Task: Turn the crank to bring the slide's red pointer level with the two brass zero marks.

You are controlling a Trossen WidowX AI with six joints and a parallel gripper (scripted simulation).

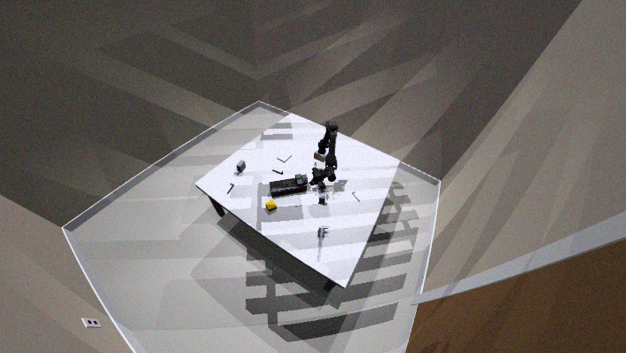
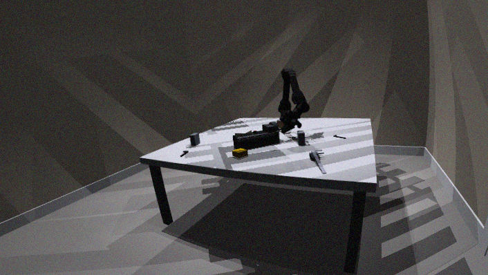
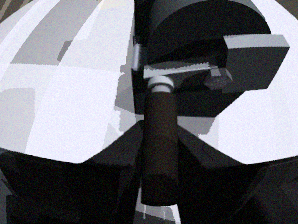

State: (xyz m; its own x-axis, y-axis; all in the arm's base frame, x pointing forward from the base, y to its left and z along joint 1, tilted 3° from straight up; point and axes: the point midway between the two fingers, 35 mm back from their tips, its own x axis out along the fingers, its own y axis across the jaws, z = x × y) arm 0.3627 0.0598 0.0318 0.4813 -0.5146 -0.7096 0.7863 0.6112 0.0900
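Note:
The machine (image 1: 288, 188) (image 2: 256, 139) is a long dark box on the white table, with a raised housing at its right end. Its crank arm (image 3: 182, 69) is a light bar on that end, seen in the wrist view. The brown cylindrical handle (image 3: 160, 135) sticks out from the crank arm toward the camera. My gripper (image 1: 310, 181) (image 2: 280, 129) (image 3: 154, 127) is shut on the handle, with one dark finger on each side. The slide's red pointer and the brass zero marks are too small to tell apart in the top and exterior views; they are not visible in the wrist view.
A yellow block (image 1: 270, 205) (image 2: 240, 153) lies in front of the machine. A dark block (image 1: 240, 166) (image 2: 195, 139) stands to the left, another (image 1: 322, 200) (image 2: 301, 137) to the right. A caliper-like tool (image 1: 320, 244) (image 2: 318, 162) lies near the front.

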